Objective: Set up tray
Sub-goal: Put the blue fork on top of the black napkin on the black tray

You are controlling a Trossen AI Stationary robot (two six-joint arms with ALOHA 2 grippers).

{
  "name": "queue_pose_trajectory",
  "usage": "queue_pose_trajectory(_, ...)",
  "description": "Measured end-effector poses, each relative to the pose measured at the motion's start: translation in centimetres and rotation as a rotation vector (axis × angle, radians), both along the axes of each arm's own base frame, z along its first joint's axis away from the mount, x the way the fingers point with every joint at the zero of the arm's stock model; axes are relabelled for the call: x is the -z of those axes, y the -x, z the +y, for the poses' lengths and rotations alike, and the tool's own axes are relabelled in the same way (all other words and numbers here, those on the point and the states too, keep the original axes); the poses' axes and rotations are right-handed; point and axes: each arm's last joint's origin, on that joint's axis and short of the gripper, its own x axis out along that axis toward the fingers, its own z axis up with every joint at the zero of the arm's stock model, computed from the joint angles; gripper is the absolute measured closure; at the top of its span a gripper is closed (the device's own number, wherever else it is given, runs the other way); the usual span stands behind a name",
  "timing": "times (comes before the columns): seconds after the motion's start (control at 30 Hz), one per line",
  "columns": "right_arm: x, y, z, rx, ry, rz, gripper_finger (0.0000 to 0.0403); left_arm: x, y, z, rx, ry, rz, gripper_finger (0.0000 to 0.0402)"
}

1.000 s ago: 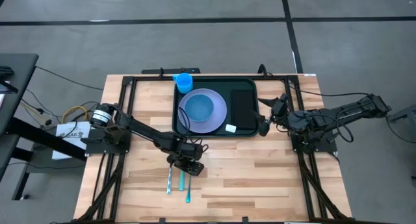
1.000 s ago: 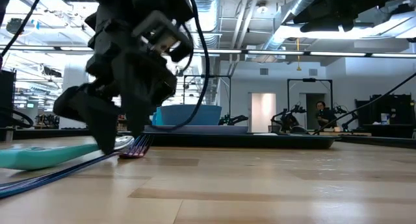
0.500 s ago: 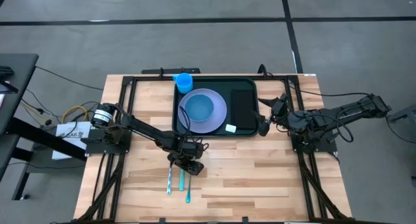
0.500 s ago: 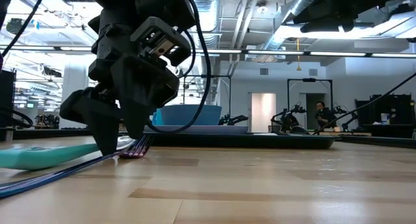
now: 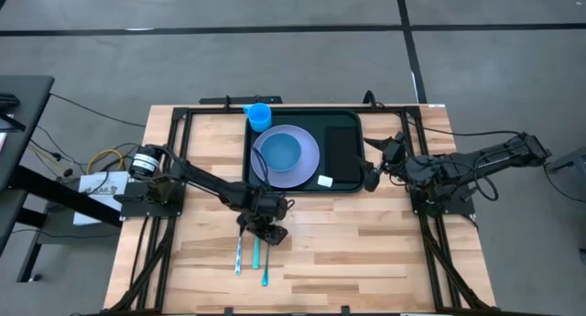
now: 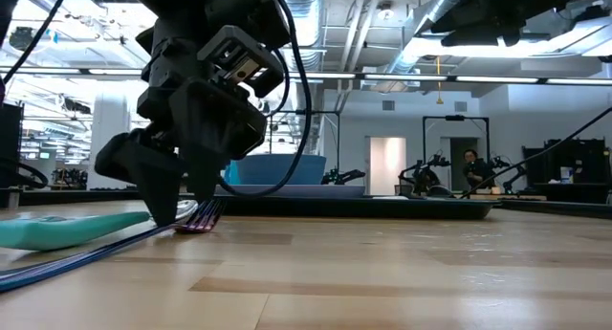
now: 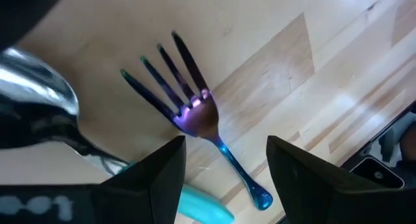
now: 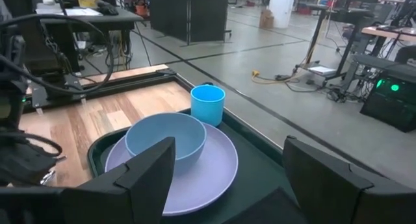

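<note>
Hovering left gripper (image 7: 224,160), jaws apart, over iridescent metal fork (image 7: 188,107).

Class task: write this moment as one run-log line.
left gripper: open, over fork on table | right gripper: open, waiting beside tray | tray holds: plate, bowl, cup

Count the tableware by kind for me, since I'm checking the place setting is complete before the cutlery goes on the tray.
Tray: 1
Plate: 1
Bowl: 1
Cup: 1
Napkin: 1
Fork: 1
Spoon: 1
Other cutlery: 1
Total: 8. The fork and spoon lie on the table, not on the tray. A small white item sits on the tray; what it is cannot be told, so it is not counted.
</note>
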Motion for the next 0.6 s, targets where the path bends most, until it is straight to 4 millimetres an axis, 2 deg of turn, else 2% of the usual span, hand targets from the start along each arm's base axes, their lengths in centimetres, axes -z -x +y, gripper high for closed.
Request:
queue_pose_trajectory(0.23, 0.1, 0.0, 0.1, -0.008, 0.002, 0.008, 0.0128, 0.0, -0.2, 0.9, 0.009, 0.01, -0.012, 0.02)
queue_pose_trajectory(0.6, 0.5, 0.3, 1.1, -0.075, 0.022, 0.057, 0.0128, 0.2, 0.4, 1.0, -0.056, -0.102, 0.055, 0.02)
